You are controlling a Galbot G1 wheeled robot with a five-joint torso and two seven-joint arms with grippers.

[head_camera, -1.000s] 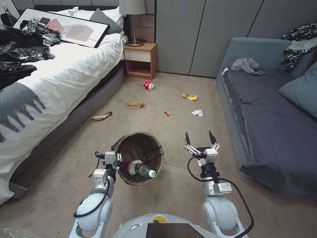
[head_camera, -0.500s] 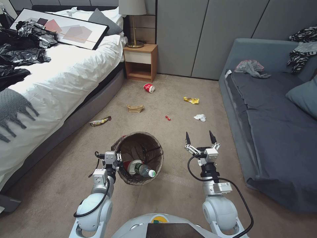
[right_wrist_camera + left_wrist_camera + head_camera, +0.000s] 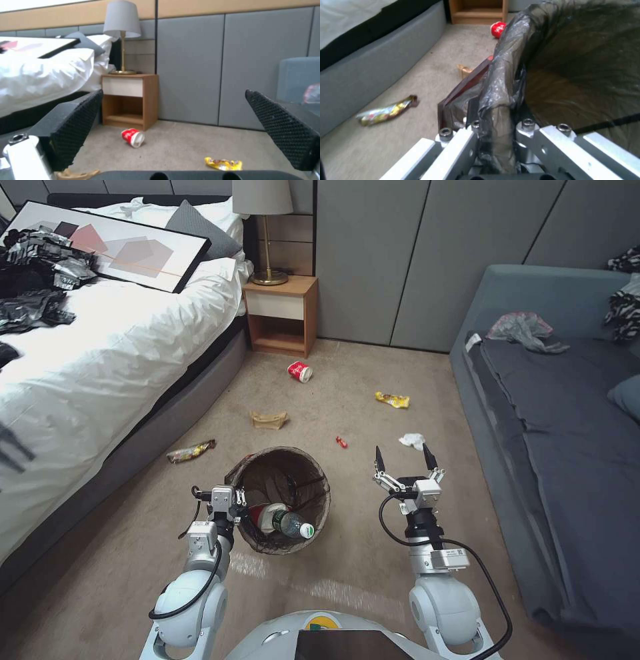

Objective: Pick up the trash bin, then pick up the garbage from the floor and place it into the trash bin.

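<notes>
No readable text — labels and wrappers too small

trash bin (image 3: 280, 499) – round, dark brown bag folded over rim, mouth tipped toward head cam. inside: clear bottle w/ green label (image 3: 288, 522) + red cup (image 3: 257, 513) against near rim. garbage on carpet beyond bin: red/white cup (image 3: 300, 371) on its side nr nightstand, brown paper bag (image 3: 268, 419), yellow wrapper (image 3: 392, 399), white tissue (image 3: 412, 440), small red wrapper (image 3: 341, 442), multicolour wrapper (image 3: 191, 451) just beside bed base.
</notes>
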